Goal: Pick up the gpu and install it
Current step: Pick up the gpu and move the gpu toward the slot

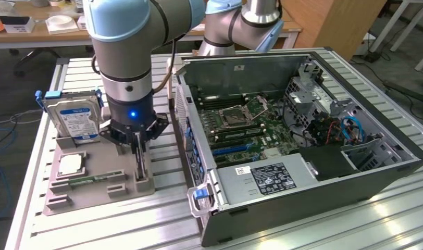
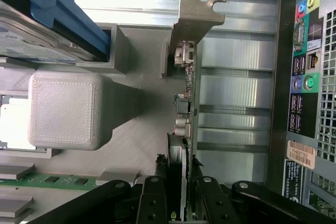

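**Hazards**
- The gpu (image 2: 187, 103) stands on edge in a slot of the holder (image 1: 93, 192). A pull that is not straight along the slot is likely to bind the card and drag the holder across the worktop (image 1: 93, 229).
- The grip sits at the end of the card away from the bracket (image 2: 199, 11). The free, heavier end could make the card pivot between the pads.
- The case (image 1: 378, 172) stands just beside the holder. A tilted card could catch its bracket on the case wall.
- Connectors and small parts project from the card face near the pads. Clamping on them could damage them or cause a slip.

**Pincer state**
- In the wrist view the pincer (image 2: 179, 169) is closed on the gpu, with one jaw against each face.

**Position**
- The gpu runs straight out from between the jaws, bracket end farthest away.
- In the exterior view the pincer (image 1: 138, 148) is down at the holder, on the side nearest the case.
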